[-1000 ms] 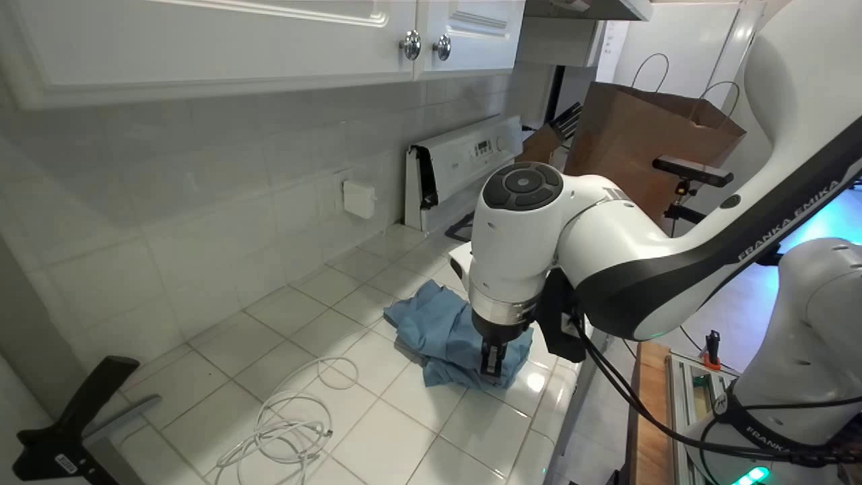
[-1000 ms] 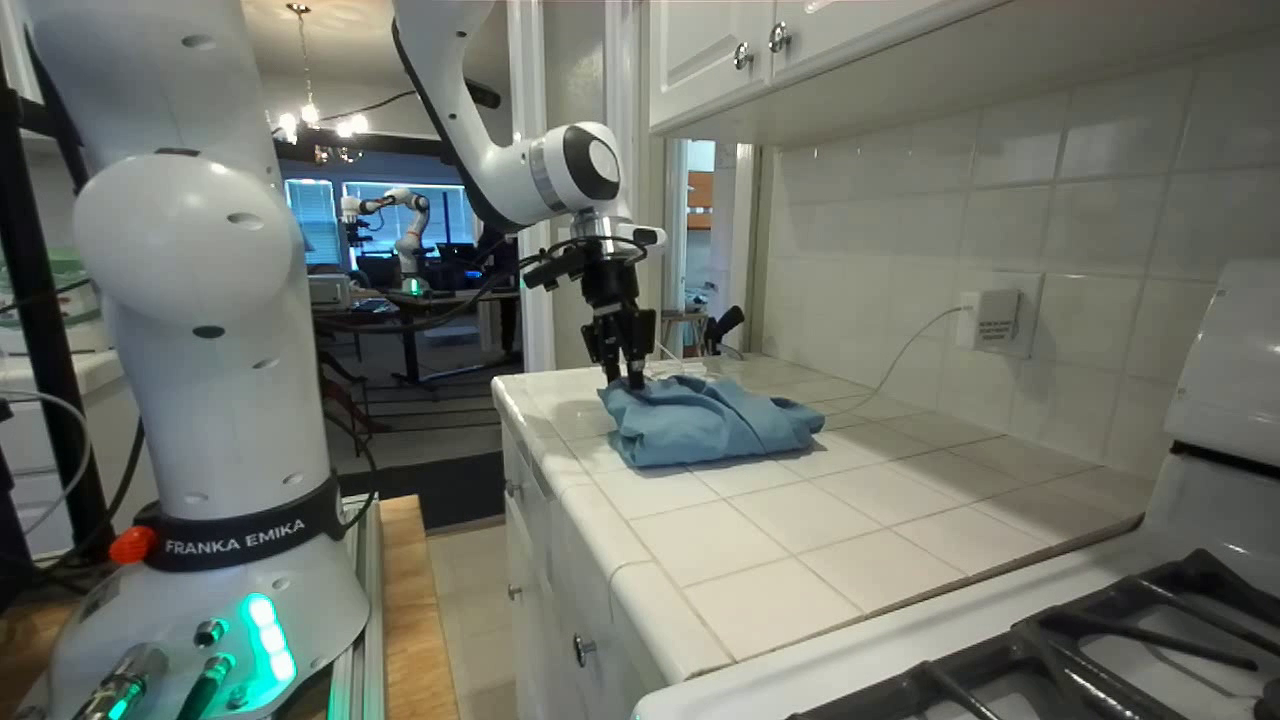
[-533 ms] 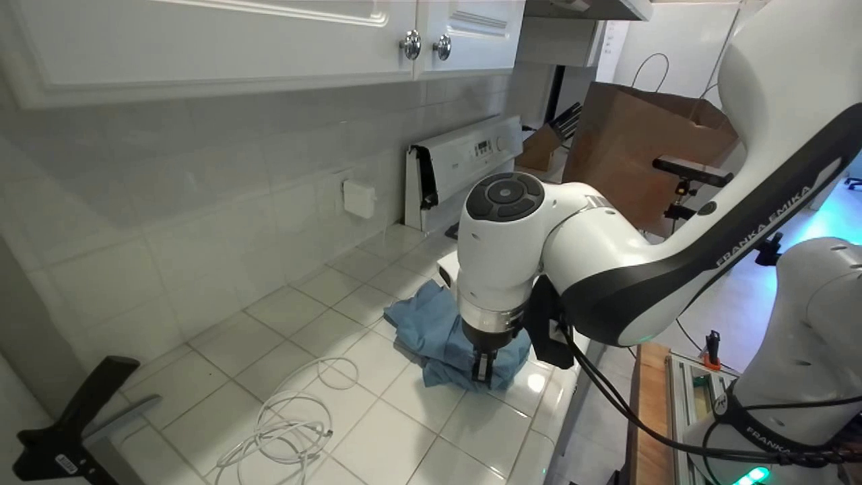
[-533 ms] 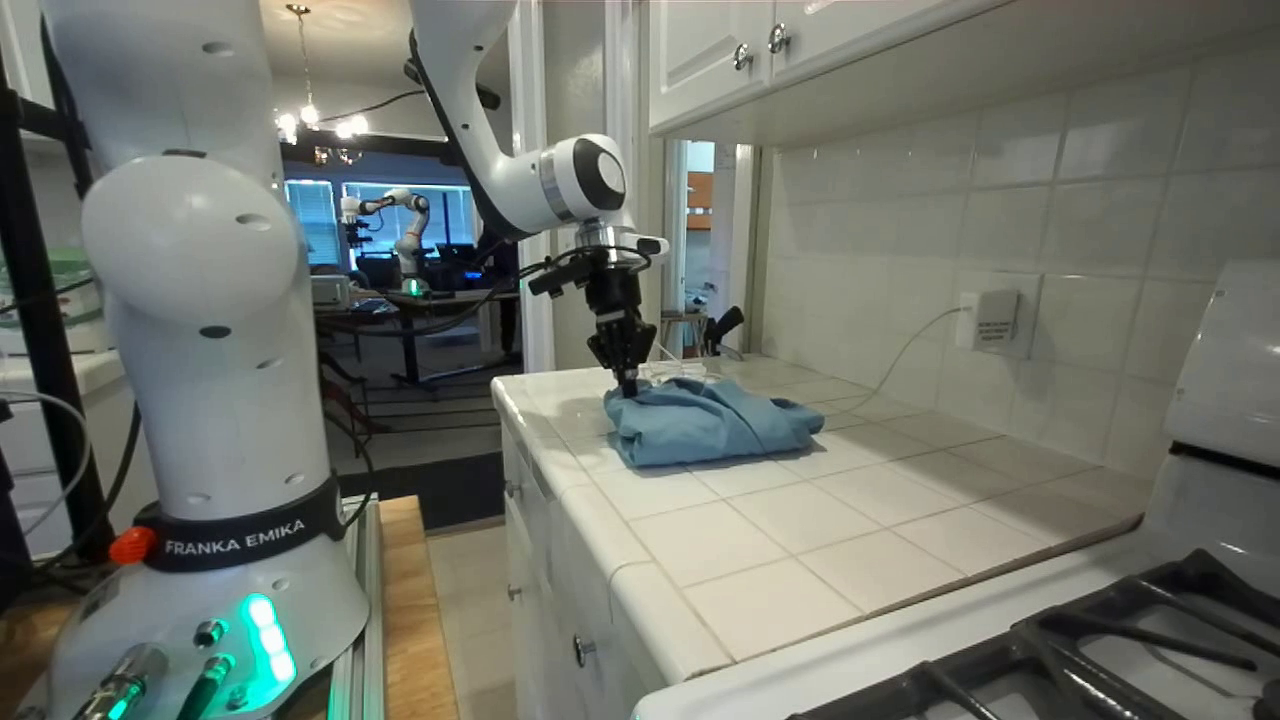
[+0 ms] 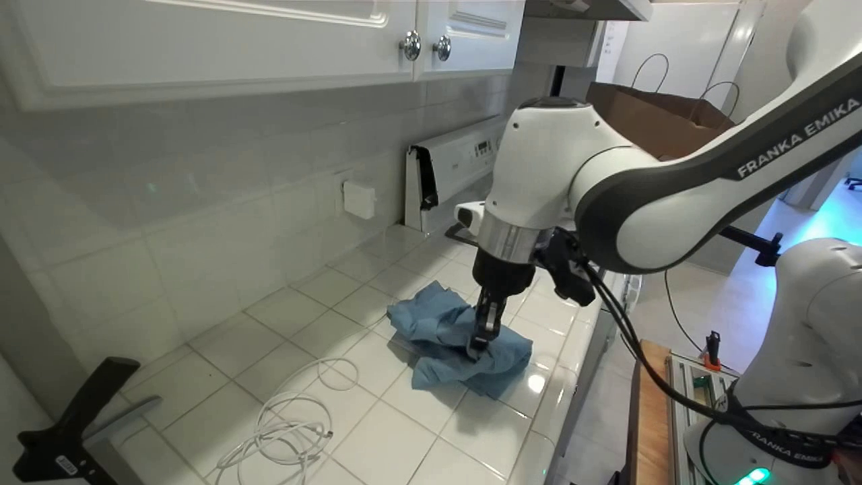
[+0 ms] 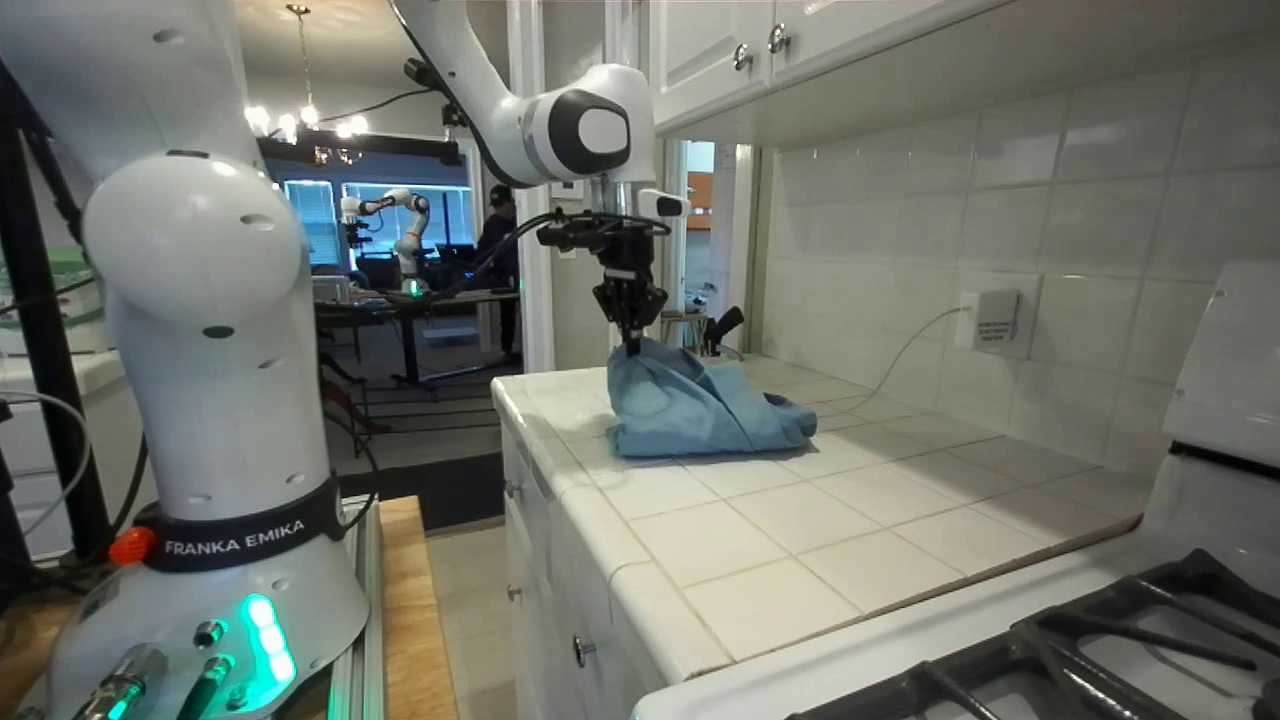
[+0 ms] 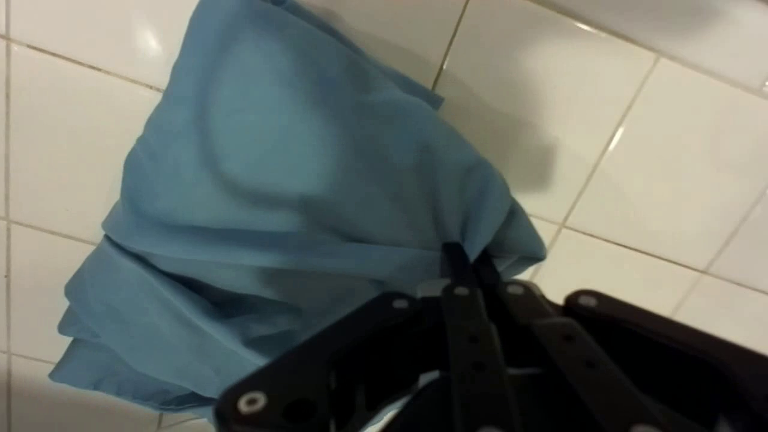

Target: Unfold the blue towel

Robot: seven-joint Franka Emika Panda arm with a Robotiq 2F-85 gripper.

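The blue towel (image 5: 436,329) lies rumpled and bunched on the white tiled counter in an exterior view. My gripper (image 5: 477,347) is shut on an upper fold near the towel's edge. In an exterior view the towel (image 6: 705,412) is pulled up into a peak under the gripper (image 6: 632,346), while its rest lies on the tiles. In the wrist view the two fingertips (image 7: 470,257) pinch the cloth close to a corner. The towel (image 7: 270,162) spreads left from there in layered folds. The underside of the towel is hidden.
A coiled white cable (image 5: 289,431) lies on the counter, with a black-handled tool (image 5: 74,417) beyond it. A stove with black grates (image 6: 1100,640) adjoins the counter. A plug box (image 6: 990,318) is on the tiled wall. Cabinets (image 6: 715,60) hang above. The counter's front edge (image 6: 600,530) is near.
The gripper was open on the towel one second ago. It shut on the cloth by half a second ago, and now it has risen, lifting that part of the towel into a peak.
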